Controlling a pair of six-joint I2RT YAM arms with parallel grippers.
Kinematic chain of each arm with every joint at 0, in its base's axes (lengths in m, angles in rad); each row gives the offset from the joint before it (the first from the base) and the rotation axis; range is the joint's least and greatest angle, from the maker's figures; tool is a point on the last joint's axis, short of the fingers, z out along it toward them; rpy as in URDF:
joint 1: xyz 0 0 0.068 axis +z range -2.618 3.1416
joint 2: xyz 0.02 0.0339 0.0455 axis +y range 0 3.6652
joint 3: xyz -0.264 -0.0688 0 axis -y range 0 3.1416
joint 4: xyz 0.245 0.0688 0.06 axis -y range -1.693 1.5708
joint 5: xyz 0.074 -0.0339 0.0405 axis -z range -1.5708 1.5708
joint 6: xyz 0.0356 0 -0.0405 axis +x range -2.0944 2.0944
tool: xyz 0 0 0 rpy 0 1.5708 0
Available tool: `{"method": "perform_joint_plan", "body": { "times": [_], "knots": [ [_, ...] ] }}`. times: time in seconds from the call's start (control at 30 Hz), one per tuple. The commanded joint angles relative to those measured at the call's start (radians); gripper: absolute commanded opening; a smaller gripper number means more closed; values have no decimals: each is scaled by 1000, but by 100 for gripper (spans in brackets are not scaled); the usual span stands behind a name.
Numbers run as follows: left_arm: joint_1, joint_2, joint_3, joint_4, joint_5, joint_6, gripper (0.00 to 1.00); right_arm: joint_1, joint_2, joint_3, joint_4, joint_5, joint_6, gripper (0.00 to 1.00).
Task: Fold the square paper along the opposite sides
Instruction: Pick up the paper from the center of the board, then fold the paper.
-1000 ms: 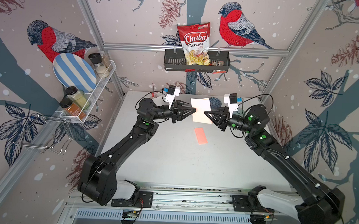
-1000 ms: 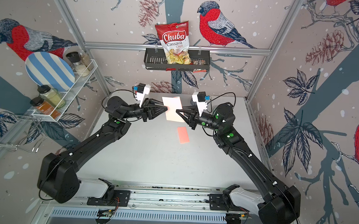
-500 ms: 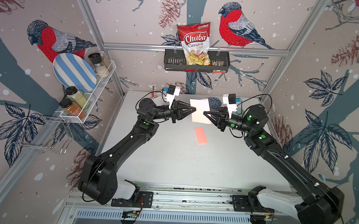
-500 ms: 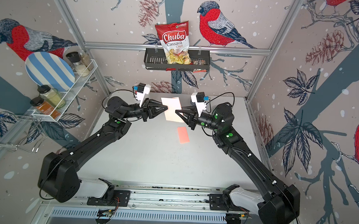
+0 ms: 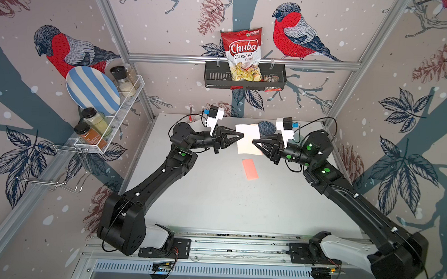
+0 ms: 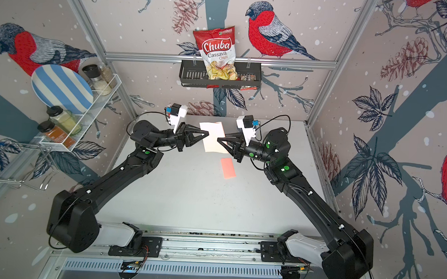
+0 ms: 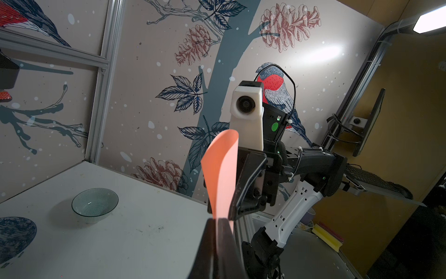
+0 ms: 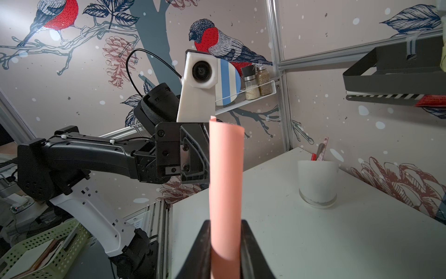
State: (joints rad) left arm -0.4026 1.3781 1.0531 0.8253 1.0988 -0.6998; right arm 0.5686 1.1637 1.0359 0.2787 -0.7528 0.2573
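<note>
Here, nearest to us, a small pink slip (image 5: 250, 169) lies flat on the bench (image 5: 214, 197), between the two arms. Just beyond it the paper (image 5: 247, 146) hangs in the air above the bench, bent over loosely between the arms, which hold it by opposite edges. The left fingers (image 5: 240, 136) are pressed tight together on one edge, and in the left wrist view we see the sheet pinched flat between them. The right fingers (image 5: 254, 142) stand a little apart and grip the other edge, where the sheet curls into a loose roll between them. It looks pale from above and salmon pink in the wrist views. Farther back on the bench stand a glass bowl (image 7: 94, 205) and a white cup (image 8: 317, 183) with pens. On the back wall a black rack (image 5: 215, 76) holds a bag of chips (image 5: 244, 54).
</note>
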Motion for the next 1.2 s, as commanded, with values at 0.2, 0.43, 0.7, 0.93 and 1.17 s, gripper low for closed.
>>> {"method": "perform_joint_plan", "body": {
  "times": [0.2, 0.43, 0.7, 0.93, 1.17],
  "knots": [
    [3, -42, -11, -20, 1, 49, 0, -9, -25, -1, -19, 226, -12, 62],
    [-11, -104, -9, -158, -16, 129, 0, -181, -32, -18, -45, 299, 124, 63],
    [-80, -116, 45, -341, -33, 257, 0, -231, 18, 7, -82, 124, 79, 62],
    [-86, -101, 80, -410, -59, 312, 0, -230, 25, 7, -78, -50, 60, 61],
    [-84, -82, 122, -525, -147, 409, 0, -219, -18, -28, -79, -123, 24, 61]
  ]
}}
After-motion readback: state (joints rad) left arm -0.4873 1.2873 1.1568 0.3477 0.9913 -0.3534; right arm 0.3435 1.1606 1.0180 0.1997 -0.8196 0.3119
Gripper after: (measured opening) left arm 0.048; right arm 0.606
